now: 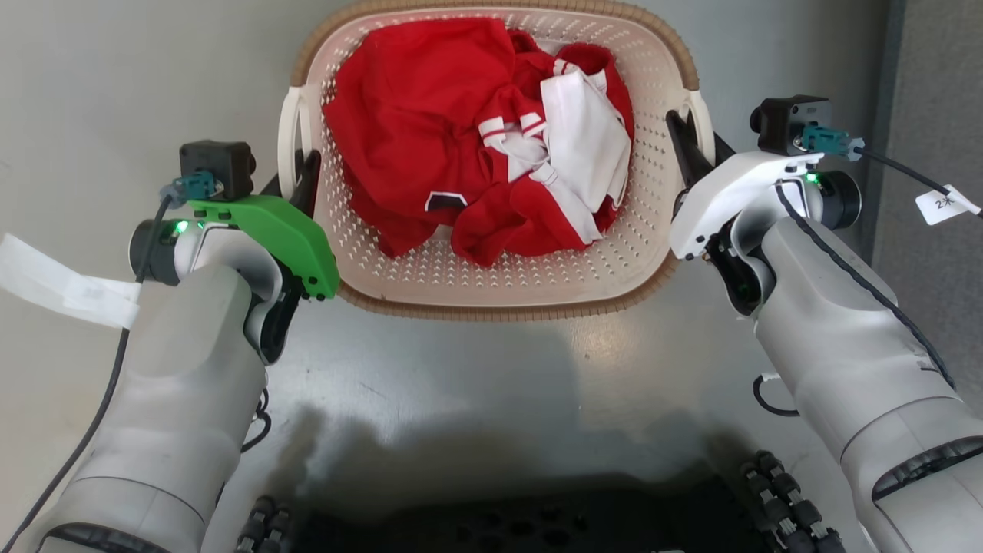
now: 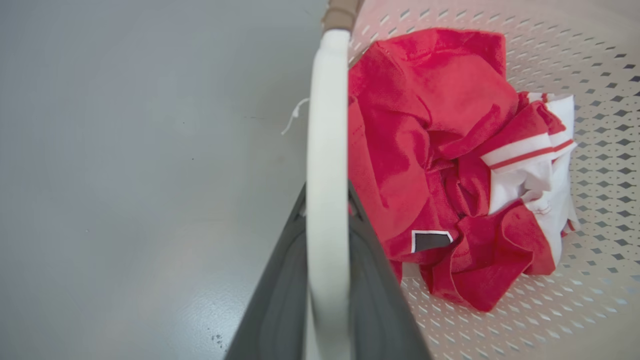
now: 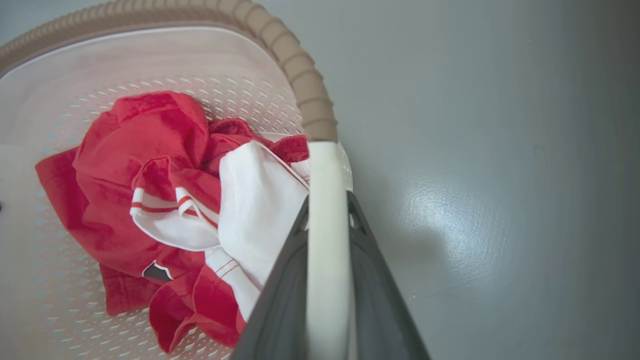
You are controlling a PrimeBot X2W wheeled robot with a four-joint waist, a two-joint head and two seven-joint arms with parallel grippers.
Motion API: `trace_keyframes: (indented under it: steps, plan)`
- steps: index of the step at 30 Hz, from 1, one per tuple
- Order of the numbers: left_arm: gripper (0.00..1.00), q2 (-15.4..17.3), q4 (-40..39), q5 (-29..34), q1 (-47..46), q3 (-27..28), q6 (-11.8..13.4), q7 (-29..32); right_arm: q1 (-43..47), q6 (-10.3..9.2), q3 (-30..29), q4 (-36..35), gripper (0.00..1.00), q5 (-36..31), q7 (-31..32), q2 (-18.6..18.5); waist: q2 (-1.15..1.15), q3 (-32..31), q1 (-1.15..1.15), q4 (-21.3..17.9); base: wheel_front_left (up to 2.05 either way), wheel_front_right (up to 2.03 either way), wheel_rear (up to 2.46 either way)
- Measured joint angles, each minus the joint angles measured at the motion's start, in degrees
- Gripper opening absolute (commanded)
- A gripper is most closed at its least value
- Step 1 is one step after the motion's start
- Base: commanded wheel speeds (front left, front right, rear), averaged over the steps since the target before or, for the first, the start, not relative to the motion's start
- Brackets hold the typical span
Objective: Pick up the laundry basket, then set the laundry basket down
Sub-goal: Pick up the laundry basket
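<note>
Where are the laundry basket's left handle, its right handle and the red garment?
left handle [image 2: 327, 125]: left wrist view, middle of the white bar.
right handle [image 3: 326, 200]: right wrist view, on the white bar.
red garment [image 1: 415, 115]: head view, broad red panel.

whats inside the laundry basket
A crumpled heap of red and white clothing lies in the laundry basket, with bare perforated floor around it. Whatever is beneath the heap is covered and cannot be seen.
</note>
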Motion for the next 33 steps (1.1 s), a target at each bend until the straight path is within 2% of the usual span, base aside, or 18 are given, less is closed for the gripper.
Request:
trace_keyframes:
  steps: [14,33]
  plan:
    - [0.0,-0.21,3.33,-4.64,0.89,-3.67,0.0,2.0,0.59,-0.03,5.13,1.87,0.0,5.52,0.42,-0.13,0.0,-8.31,-0.01,-0.27,0.0,0.0,0.0]
    - [0.0,-0.33,5.22,-12.58,6.59,-7.0,-0.01,8.87,3.42,-0.04,10.35,4.08,0.0,15.14,11.09,-0.15,0.0,-22.89,-0.01,-0.74,0.0,0.0,0.0]
